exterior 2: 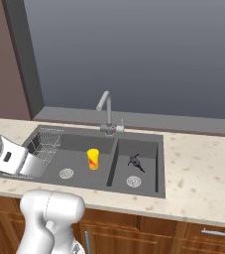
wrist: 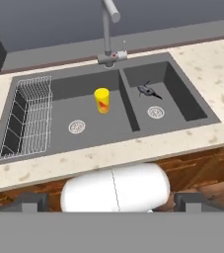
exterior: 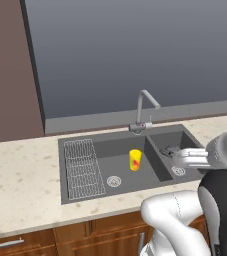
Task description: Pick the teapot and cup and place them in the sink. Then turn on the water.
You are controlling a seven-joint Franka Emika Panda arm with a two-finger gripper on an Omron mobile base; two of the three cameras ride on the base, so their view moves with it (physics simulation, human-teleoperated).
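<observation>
Both base views look down from opposite rear sides at the sink (exterior: 72, 192); hand view faces it frontally from above.

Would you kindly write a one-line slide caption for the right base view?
Yellow cup upright in the left basin of the sink, dark teapot in the right basin, faucet between them, no water visible.

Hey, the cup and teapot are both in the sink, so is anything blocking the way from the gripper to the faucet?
Nothing visible does. The faucet stands at the back rim of the sink, above the divider. The cup stands upright in the left basin, in front of and below the faucet, and the teapot lies in the right basin, both low inside.
</observation>
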